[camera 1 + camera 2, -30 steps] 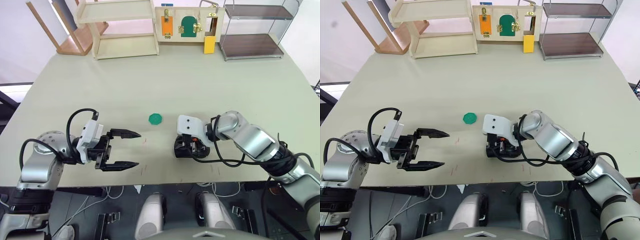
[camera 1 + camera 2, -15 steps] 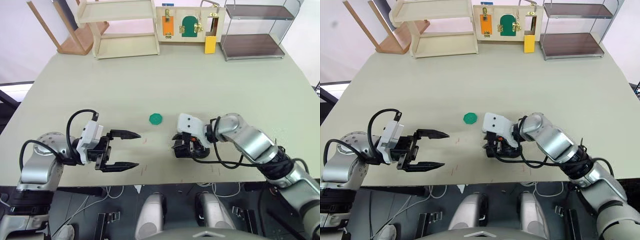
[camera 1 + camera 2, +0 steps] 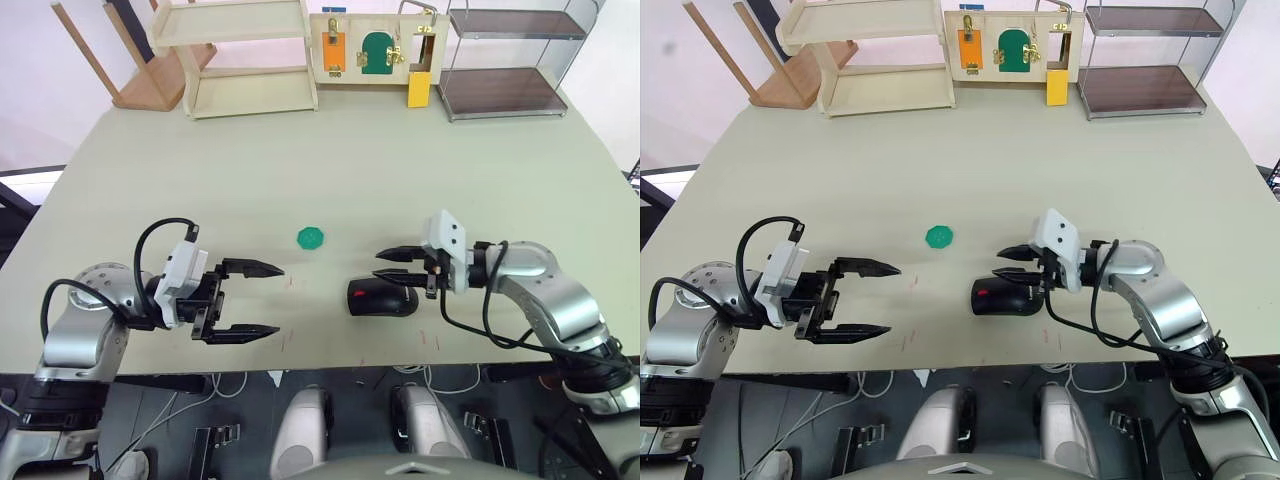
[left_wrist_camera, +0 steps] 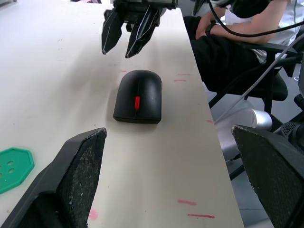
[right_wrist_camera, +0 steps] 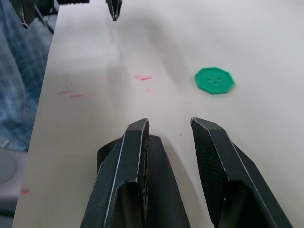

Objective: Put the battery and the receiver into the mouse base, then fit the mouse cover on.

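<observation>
The mouse lies near the table's front edge with the glossy black mouse cover [image 4: 147, 90] seated on the mouse base [image 3: 381, 306]; a red wheel shows through the top. The battery and the receiver are hidden. My right gripper [image 3: 380, 264] hovers open just behind and above the mouse, nothing between its fingers [image 5: 135, 156]. My left gripper [image 3: 276, 298] hangs open and empty well to the left of the mouse, pointing at it.
A green flat disc [image 3: 311, 237] lies behind and left of the mouse. Wooden shelves [image 3: 240, 55], a latch board [image 3: 372, 45] and a wire rack [image 3: 505, 60] line the far edge. A seated person [image 4: 237, 42] is off the table's front edge.
My right gripper, which was down over the mouse, has lifted off it and drawn back to the right, fingers open. The mouse now lies uncovered by the gripper. The left arm has not moved.
</observation>
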